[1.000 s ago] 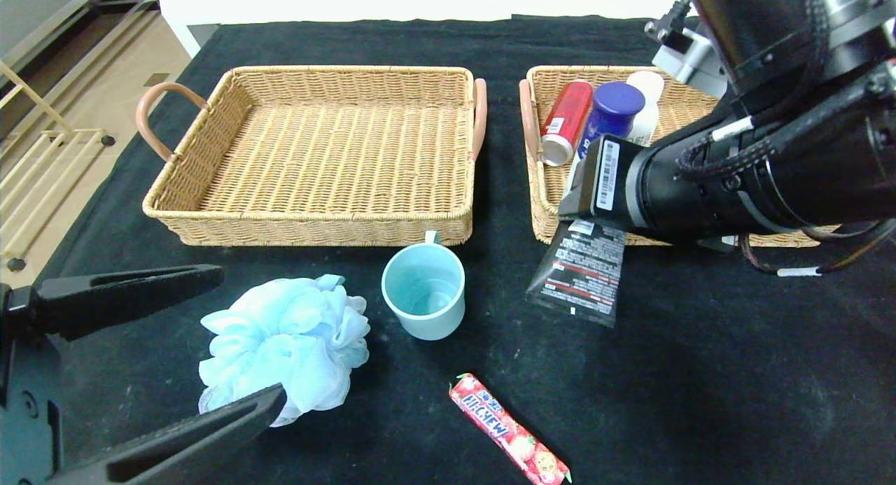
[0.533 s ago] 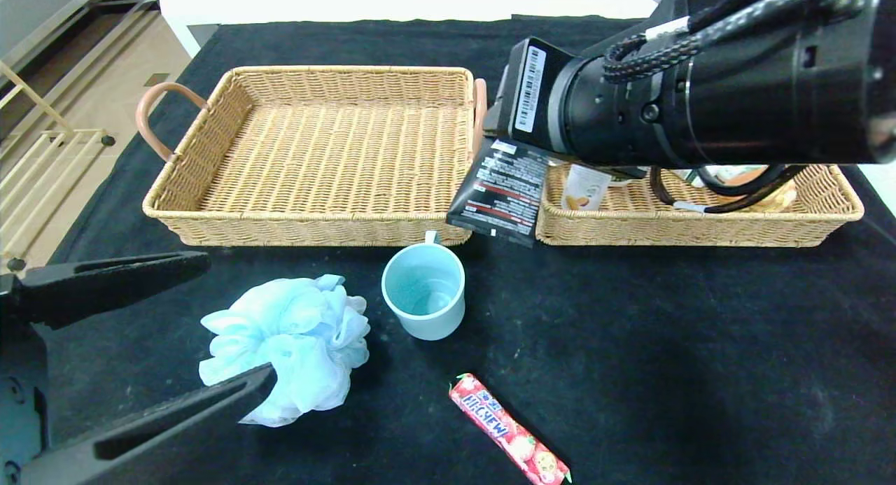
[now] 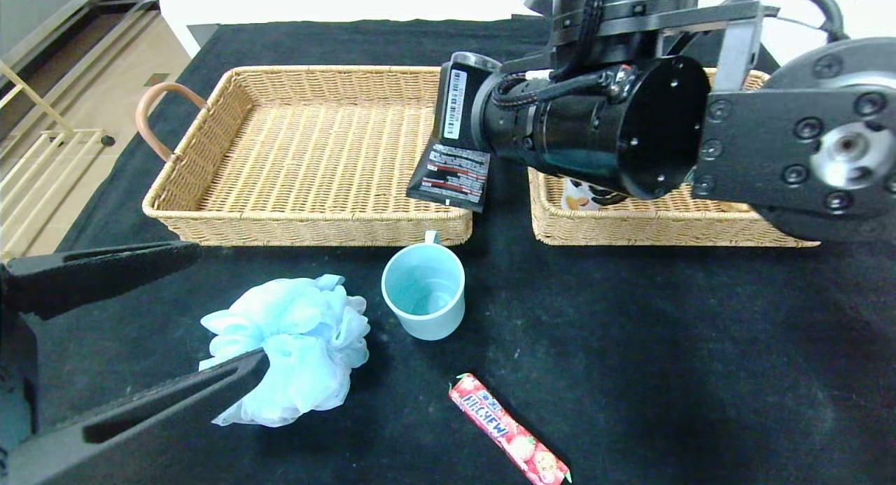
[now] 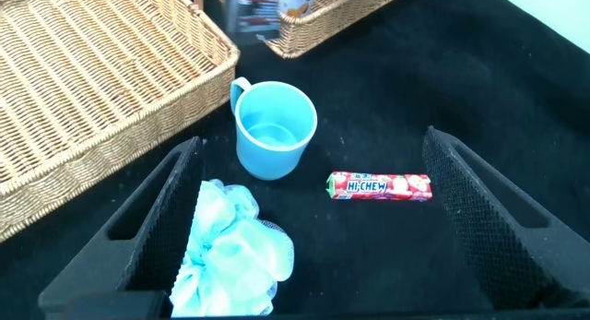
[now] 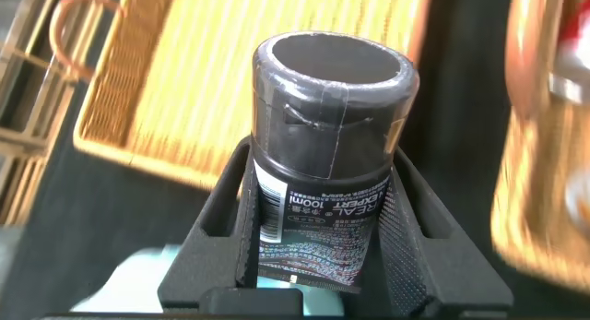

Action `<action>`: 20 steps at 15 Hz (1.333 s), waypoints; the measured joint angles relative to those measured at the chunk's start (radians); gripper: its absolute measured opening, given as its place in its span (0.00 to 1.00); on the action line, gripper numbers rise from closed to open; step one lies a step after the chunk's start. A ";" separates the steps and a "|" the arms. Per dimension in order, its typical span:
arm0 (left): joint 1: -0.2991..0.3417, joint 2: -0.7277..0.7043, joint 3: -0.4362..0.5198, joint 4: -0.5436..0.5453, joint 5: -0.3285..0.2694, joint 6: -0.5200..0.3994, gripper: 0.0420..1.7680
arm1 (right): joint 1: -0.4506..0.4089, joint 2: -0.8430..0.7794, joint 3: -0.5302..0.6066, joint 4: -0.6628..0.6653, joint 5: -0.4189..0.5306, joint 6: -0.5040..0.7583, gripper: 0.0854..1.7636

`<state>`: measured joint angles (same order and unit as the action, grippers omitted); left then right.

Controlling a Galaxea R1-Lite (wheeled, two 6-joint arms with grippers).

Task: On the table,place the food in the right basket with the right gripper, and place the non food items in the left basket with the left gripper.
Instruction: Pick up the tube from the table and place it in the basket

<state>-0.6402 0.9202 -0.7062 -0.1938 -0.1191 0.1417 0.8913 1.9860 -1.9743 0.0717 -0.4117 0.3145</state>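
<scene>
- The dark tube (image 3: pixel 451 177) with a black cap (image 5: pixel 334 76) is pinched in the right claw (image 5: pixel 323 237). It hangs in the air over the near right corner of the left basket (image 3: pixel 210 219), with the flat end pointing down. It has white and red print on it.
- This basket has nothing in it yet, so no non-food thing is put away.
- The right basket (image 3: pixel 630 229) is mostly hidden by the arm. A bit of a white bottle (image 3: pixel 577 194) shows inside (I cannot tell what else is there).
- The blue mug (image 3: pixel 423 299) stands on the black table (image 3: pixel 700 366) just in front of the left basket. The fluffy blue pouf (image 3: pixel 287 345) lies beside it.
- The red candy stick (image 3: pixel 507 429) lies nearer the robot. It looks like it must go in the right basket.
- The left claw (image 4: pixel 313 219) is wide apart and holds nothing. One finger (image 3: pixel 161 408) is above the pouf.
</scene>
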 joint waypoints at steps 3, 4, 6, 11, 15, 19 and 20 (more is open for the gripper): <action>0.001 0.000 -0.003 0.000 0.000 -0.001 0.97 | -0.010 0.060 0.000 -0.184 0.002 -0.106 0.43; 0.001 0.000 -0.004 0.000 0.000 0.000 0.97 | -0.015 0.080 0.000 -0.236 0.005 -0.135 0.43; 0.001 0.000 -0.004 0.000 0.000 0.000 0.97 | -0.024 0.119 0.000 -0.336 0.021 -0.169 0.43; 0.001 0.002 -0.003 0.000 -0.003 0.000 0.97 | -0.051 0.183 0.000 -0.466 0.034 -0.231 0.42; 0.001 0.002 -0.001 0.000 -0.003 0.000 0.97 | -0.061 0.208 0.000 -0.527 0.043 -0.260 0.42; 0.000 0.002 -0.001 0.000 -0.004 0.000 0.97 | -0.063 0.230 0.000 -0.570 0.045 -0.292 0.42; 0.000 0.002 -0.001 0.001 -0.004 0.000 0.97 | -0.063 0.234 0.000 -0.570 0.044 -0.296 0.42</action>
<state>-0.6398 0.9226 -0.7070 -0.1932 -0.1234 0.1419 0.8279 2.2202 -1.9743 -0.4987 -0.3674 0.0187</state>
